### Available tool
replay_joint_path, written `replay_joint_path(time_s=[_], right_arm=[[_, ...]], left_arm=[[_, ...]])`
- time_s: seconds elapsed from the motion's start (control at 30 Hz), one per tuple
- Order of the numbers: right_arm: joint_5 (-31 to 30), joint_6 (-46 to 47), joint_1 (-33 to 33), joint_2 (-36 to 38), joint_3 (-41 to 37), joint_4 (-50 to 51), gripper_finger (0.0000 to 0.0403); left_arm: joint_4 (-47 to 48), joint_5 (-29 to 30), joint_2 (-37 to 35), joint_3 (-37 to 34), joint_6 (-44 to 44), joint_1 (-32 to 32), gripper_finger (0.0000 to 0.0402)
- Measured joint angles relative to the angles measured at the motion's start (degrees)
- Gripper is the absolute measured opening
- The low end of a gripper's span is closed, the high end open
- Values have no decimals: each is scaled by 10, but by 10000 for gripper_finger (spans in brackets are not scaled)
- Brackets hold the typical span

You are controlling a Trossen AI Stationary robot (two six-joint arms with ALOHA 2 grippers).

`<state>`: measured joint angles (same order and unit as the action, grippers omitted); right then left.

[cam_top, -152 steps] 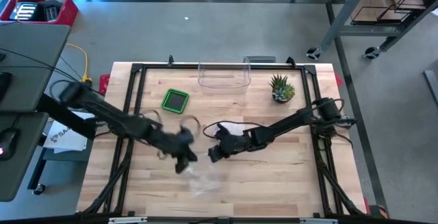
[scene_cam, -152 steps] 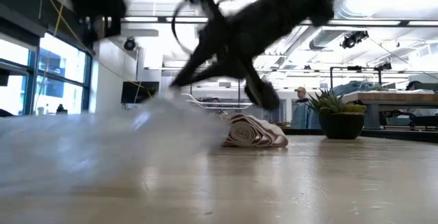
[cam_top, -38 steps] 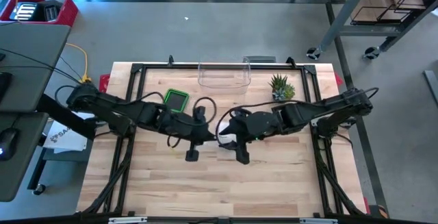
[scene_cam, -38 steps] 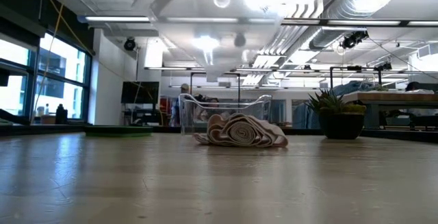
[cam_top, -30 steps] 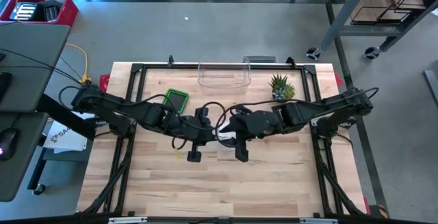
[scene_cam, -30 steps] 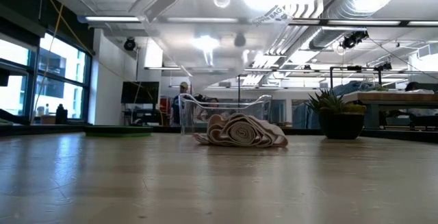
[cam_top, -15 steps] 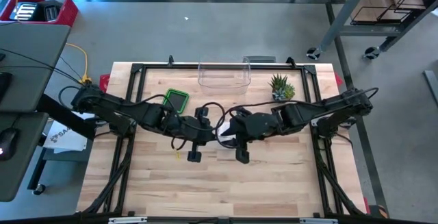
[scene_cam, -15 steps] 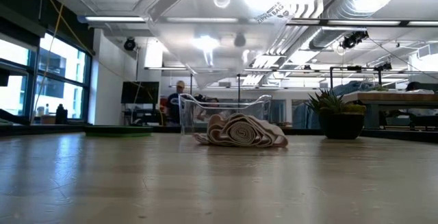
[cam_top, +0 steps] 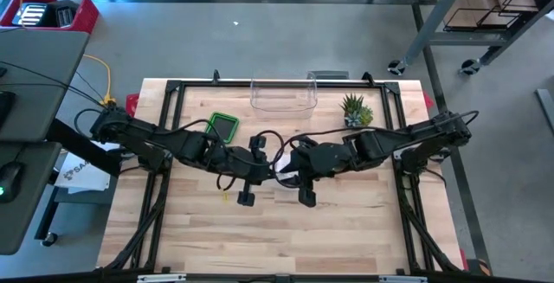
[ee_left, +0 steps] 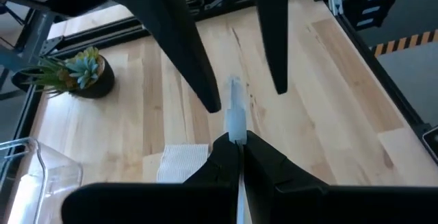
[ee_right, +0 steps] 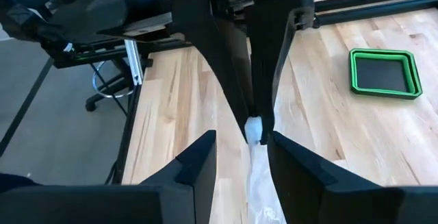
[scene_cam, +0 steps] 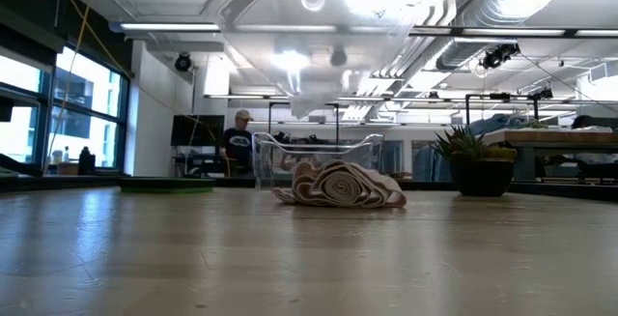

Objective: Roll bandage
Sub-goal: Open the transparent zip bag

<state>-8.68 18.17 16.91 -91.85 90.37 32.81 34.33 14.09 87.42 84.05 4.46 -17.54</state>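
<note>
A clear zipper bag [scene_cam: 319,65] hangs high above the table's middle, where both arms meet. My left gripper [ee_left: 236,148] is shut on the bag's thin edge [ee_left: 235,114]. My right gripper [ee_right: 253,159] faces it from the table's right. It is open, one finger on either side of the bag [ee_right: 256,176], and I see no touch. The beige bandage [scene_cam: 338,185], loosely rolled, lies on the table below them. In the high view it shows white [cam_top: 291,179] between the arms. My left gripper pinches the bag's thin clear edge [ee_left: 235,125] between its two fingers. They come slanting down from the table's left. A short strip of plastic sticks out past the fingertips. The bag hangs below, clear of the table.
A clear bin [cam_top: 283,97] stands at the far edge, a green tray [cam_top: 222,126] at the far left and a potted plant [cam_top: 356,110] at the far right. A person [scene_cam: 237,142] walks in the room behind. Bare wood lies toward the near edge.
Both arms have moved up. The hanging bag has swung and turned a little under the grippers. The person in the background has walked on.
</note>
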Motion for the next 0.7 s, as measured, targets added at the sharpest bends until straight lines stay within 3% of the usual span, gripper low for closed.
replay_joint_path(time_s=[0.7], right_arm=[[12,0,0,0,0,-6,48]], left_arm=[[-7,-1,0,0,-13,0,0]])
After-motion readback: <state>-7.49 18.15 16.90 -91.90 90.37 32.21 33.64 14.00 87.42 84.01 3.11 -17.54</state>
